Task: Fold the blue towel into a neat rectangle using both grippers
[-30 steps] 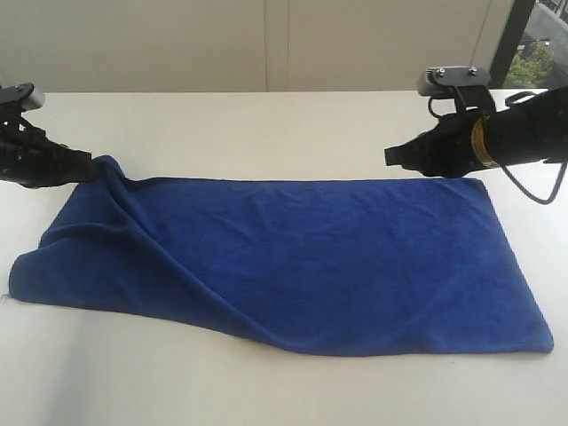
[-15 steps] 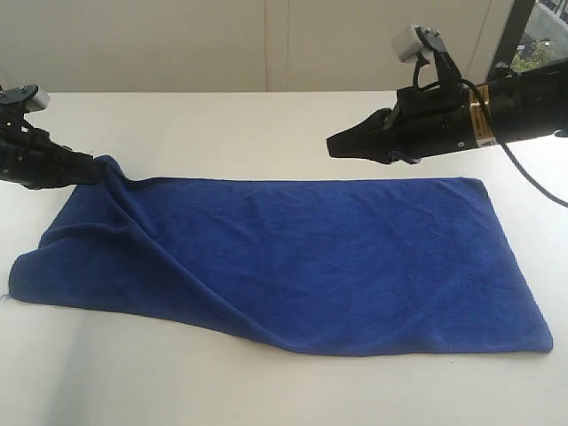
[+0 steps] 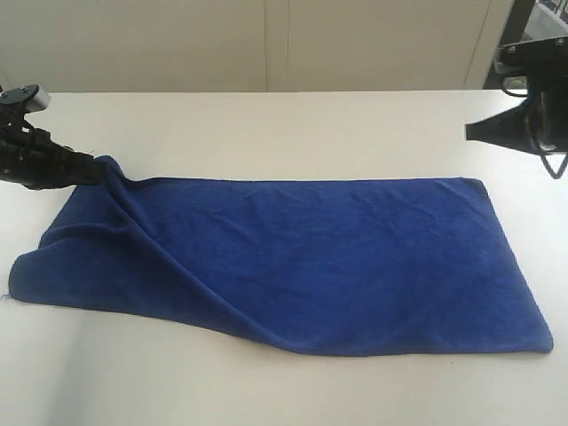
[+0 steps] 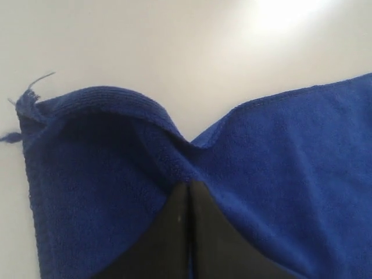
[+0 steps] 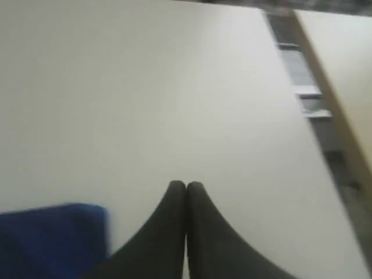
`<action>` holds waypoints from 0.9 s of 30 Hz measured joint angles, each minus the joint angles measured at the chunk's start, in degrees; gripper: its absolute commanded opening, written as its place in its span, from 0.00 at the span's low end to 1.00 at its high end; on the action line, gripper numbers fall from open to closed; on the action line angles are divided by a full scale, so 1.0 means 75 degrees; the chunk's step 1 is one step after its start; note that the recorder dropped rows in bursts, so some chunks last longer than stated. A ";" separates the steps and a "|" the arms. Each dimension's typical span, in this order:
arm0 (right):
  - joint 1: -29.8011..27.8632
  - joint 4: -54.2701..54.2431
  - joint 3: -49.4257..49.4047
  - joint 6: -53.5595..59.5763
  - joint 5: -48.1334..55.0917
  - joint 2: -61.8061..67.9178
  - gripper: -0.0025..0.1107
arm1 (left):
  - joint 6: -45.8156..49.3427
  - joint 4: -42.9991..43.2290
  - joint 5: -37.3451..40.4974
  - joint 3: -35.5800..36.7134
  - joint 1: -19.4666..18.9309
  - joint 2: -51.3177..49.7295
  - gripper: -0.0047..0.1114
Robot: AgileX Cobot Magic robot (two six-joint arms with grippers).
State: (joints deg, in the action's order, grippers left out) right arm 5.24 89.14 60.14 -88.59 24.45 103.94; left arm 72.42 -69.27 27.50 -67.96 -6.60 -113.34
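The blue towel (image 3: 293, 257) lies spread lengthwise on the white table, with a diagonal ridge running across its left part. At the far left corner the cloth is bunched and raised slightly. My left gripper (image 3: 89, 169) is shut on the towel there. The left wrist view shows the closed black fingertips (image 4: 189, 185) pinching a fold of towel (image 4: 279, 151), with a frayed corner beside it. My right gripper (image 3: 470, 133) hovers past the towel's far right corner, shut and holding nothing. In the right wrist view its tips (image 5: 186, 185) meet over bare table, with a towel corner (image 5: 52, 238) off to one side.
The white table (image 3: 266, 124) carries only the towel. A pale wall runs behind it, and a dark window frame (image 3: 510, 35) stands at the far right. The right wrist view shows the table edge (image 5: 325, 133) with a metal strip beyond it.
The right arm swung left over the towel's far edge, then pulled back to the right edge of view, still shut. The left gripper and towel have not moved.
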 measured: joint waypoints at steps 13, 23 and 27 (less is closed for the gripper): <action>-0.0025 -1.1011 0.0209 1.1739 -0.0566 0.0098 0.02 | -0.0289 0.0057 0.0663 -0.0259 0.0000 0.0036 0.04; -0.0443 -1.2412 0.1206 1.2956 -0.1430 0.1675 0.02 | -0.2015 0.2078 0.0067 -0.0779 0.0508 -0.0047 0.04; -0.0443 -1.2412 0.1206 1.2868 -0.1834 0.1918 0.02 | -0.2030 0.2104 -0.0243 -0.0779 0.0508 -0.0256 0.04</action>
State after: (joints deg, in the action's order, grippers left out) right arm 1.92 -3.95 69.19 7.93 10.70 118.33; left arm 57.20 -53.49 25.68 -73.81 -2.79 -115.26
